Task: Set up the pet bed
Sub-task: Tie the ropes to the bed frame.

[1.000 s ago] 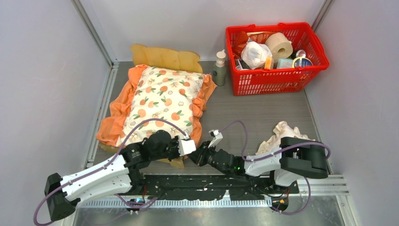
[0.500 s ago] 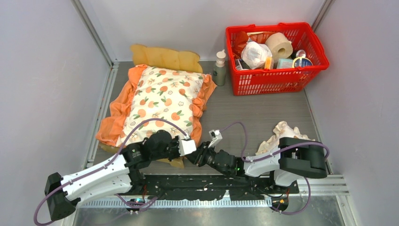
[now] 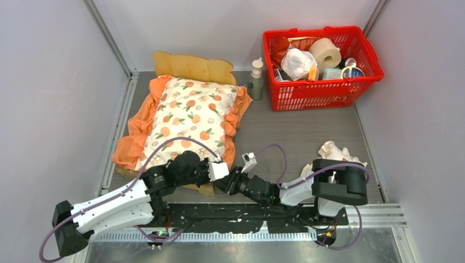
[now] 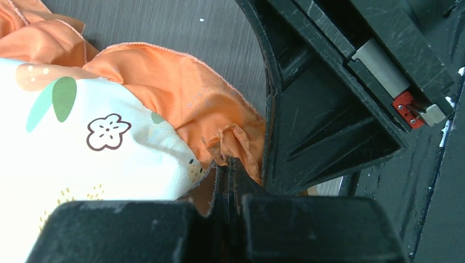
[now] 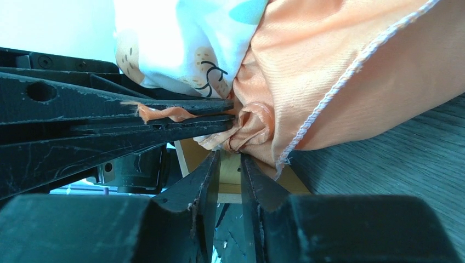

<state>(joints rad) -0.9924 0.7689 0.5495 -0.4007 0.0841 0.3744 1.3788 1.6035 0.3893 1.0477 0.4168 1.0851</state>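
**Orange ruffle pinched at the bed's near corner**

Orange fabric is the business of this moment. The pet bed (image 3: 189,67) sits toward ten o'clock on the table (image 3: 296,131), with its scalloped headboard at the far end. The rest of its frame is almost wholly buried under the orange-print cushion (image 3: 192,112), which lies skewed across it.

The left gripper (image 3: 218,170) is clamped tight on the cushion's ruffle (image 4: 203,104) at the five o'clock corner. A twist of cloth bunches right at its tips in the left wrist view. The hold probably serves to drag or square the cushion on the frame.

The right gripper (image 3: 233,179) has its nose at the same corner from the three o'clock side, with its jaws only narrowly parted. In its own camera a knot of ruffle sits at the tips, and light wood of the frame (image 5: 230,172) shows through the gap. Nothing is clearly clamped there. It looks placed to take a second pinch or to steady the frame.

The cream frilled pillow (image 3: 329,153) lies at four o'clock, well apart from the bed (presumably the last piece to go on).
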